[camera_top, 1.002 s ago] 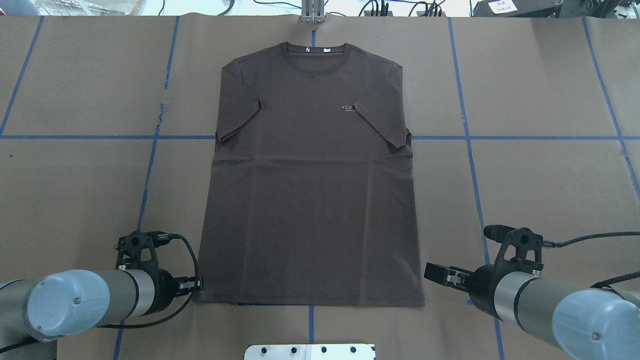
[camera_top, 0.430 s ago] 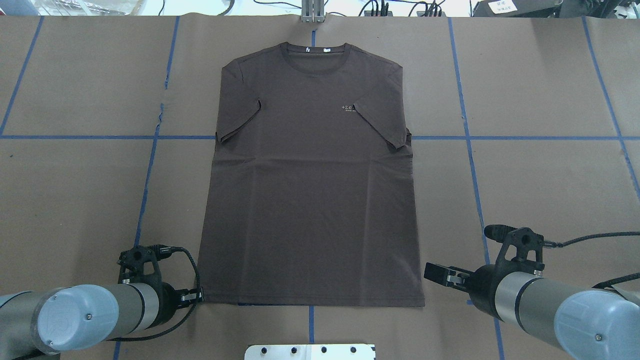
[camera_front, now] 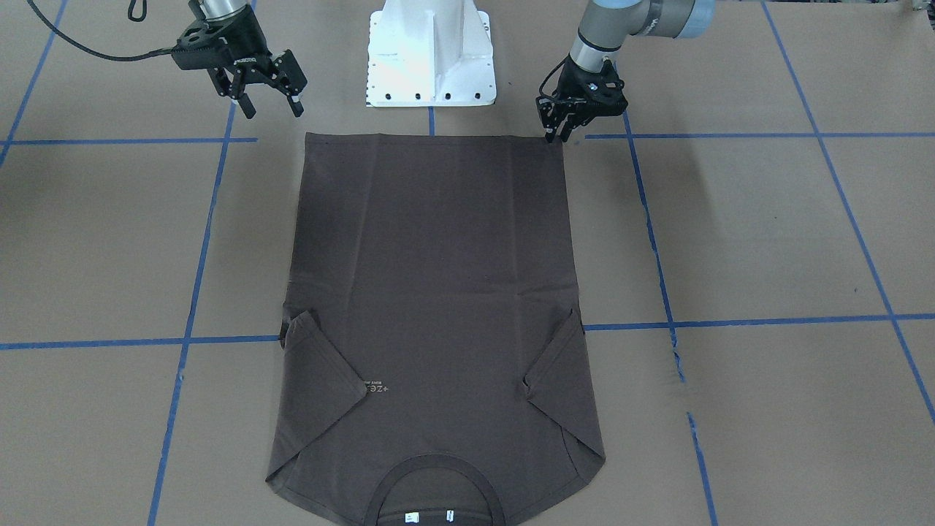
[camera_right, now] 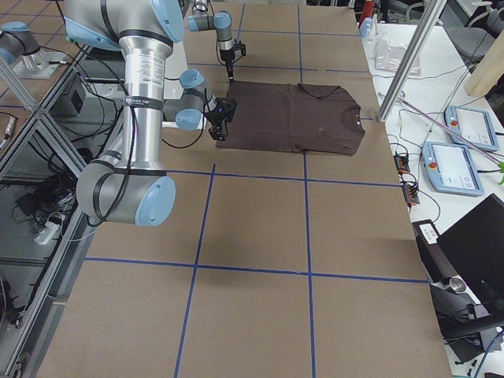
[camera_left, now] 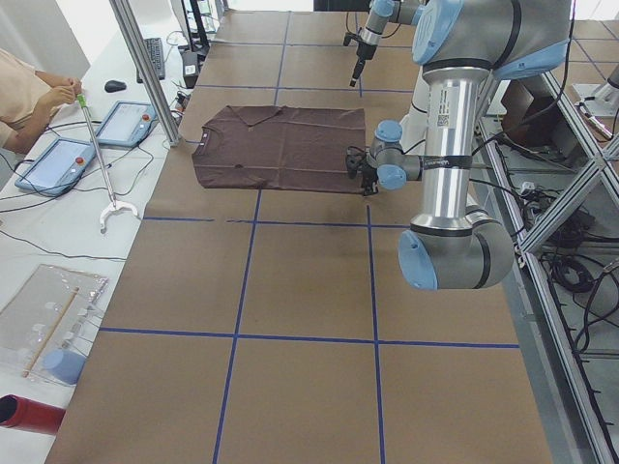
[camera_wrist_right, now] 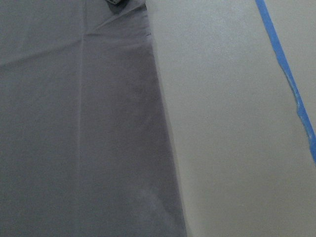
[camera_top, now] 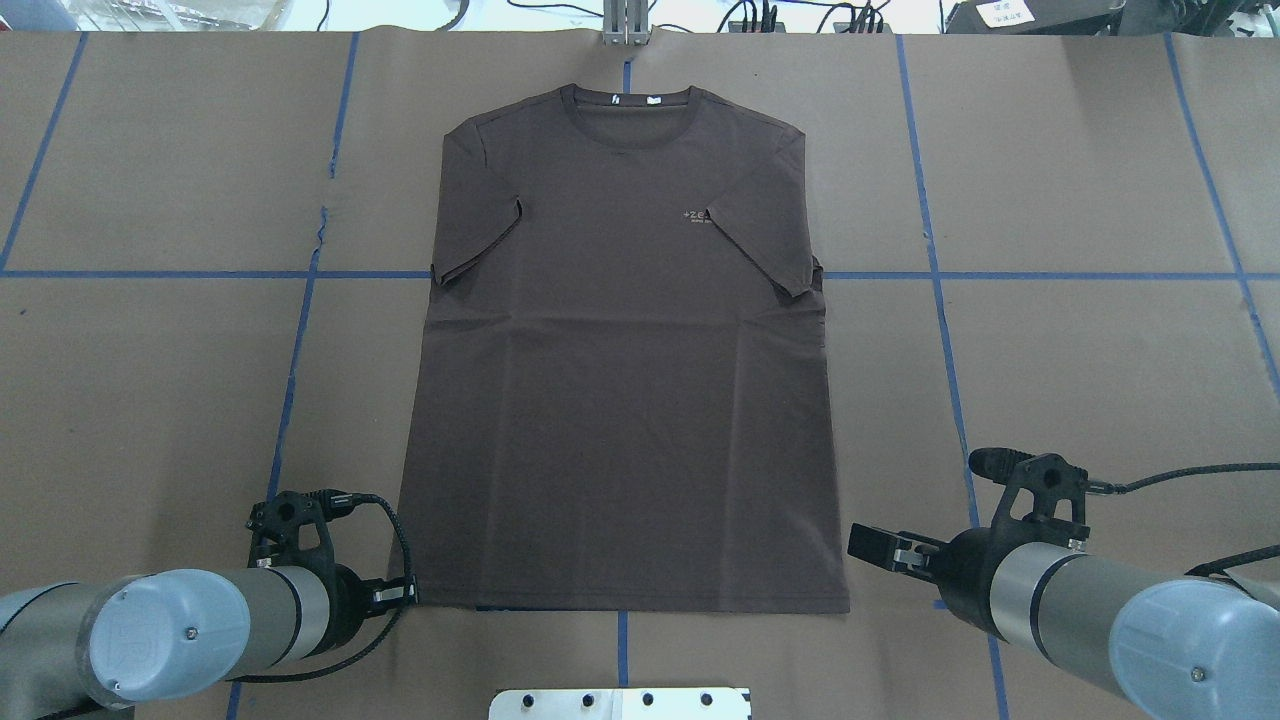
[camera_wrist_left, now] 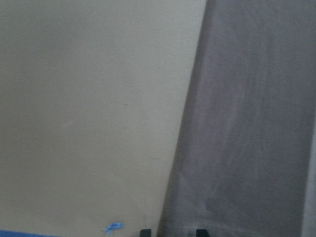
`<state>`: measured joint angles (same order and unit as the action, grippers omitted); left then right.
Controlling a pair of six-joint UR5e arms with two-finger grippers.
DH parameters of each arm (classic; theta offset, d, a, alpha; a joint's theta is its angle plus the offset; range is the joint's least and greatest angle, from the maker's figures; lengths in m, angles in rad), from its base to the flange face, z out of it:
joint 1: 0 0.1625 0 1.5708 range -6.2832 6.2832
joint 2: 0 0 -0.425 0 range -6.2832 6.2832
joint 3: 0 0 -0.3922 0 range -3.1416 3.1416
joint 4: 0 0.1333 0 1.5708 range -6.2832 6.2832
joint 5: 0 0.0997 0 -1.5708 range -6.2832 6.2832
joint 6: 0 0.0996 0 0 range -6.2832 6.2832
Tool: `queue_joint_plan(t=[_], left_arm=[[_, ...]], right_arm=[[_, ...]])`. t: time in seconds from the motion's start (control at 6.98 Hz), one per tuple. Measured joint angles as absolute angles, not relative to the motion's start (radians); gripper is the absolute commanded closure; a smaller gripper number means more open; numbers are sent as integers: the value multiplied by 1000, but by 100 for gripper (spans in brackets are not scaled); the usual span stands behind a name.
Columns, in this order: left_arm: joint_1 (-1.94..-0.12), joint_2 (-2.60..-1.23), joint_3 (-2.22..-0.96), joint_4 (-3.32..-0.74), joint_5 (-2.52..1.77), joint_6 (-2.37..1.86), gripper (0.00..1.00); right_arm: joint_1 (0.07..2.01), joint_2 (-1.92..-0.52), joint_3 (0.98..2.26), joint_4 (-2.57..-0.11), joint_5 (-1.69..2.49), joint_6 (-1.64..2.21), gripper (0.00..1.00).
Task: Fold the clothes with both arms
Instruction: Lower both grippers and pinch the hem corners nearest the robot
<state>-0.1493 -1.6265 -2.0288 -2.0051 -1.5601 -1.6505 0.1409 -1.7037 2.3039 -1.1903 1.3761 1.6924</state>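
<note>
Overhead exterior view has the dark brown T-shirt (camera_top: 620, 400) lying flat and face up in the middle of the paper-covered table (camera_top: 1080, 380), between the two arms. Its ribbed round collar (camera_top: 632, 120) is at the far edge and its straight hem (camera_top: 620, 603) is nearest the robot. Both short sleeves are folded inward over the chest. The sleeve on the robot's left (camera_top: 478, 215) lies diagonally. The one on its right (camera_top: 765, 235) covers the end of the small pale chest logo (camera_top: 694, 216). White tags (camera_top: 654, 100) show inside the neck. The cloth is mostly smooth, with faint creases running across it below the sleeves. The left gripper (camera_front: 557, 134) sits low at the hem corner on the robot's left. In the left wrist view its two black fingertips (camera_wrist_left: 200, 232) stand a little apart, one over the brown paper and the other over the cloth, gripping nothing. The right gripper (camera_front: 274, 112) hangs above the table just outside the other hem corner, clear of the fabric, with its fingers spread wide. Blue tape lines (camera_top: 935, 270) cross the paper, and the white pedestal base (camera_front: 431, 51) stands just behind the hem.
</note>
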Motion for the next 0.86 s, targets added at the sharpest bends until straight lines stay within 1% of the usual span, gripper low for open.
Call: queue_joint_plan(t=[0.14,0.29,0.43,0.86], left_arm=[[-148,-1634,-2027,-1993,-1560,-1651,68],[-148,-1638,-2027,-1987,-1560,-1651,93],[-147,-1639,-2026,-1984,-1560,-1651,100],[-147,-1639,-2033,-1962,-1561,-1642,100]], right_arm=[[141,-1704,2306,-1190,1376,1692,0],[142,-1703,2308,-1190,1376,1692,0],[142,-1703,2311,-1190,1376,1692,0],[142,-1703,2316,-1190,1376,1692,1]])
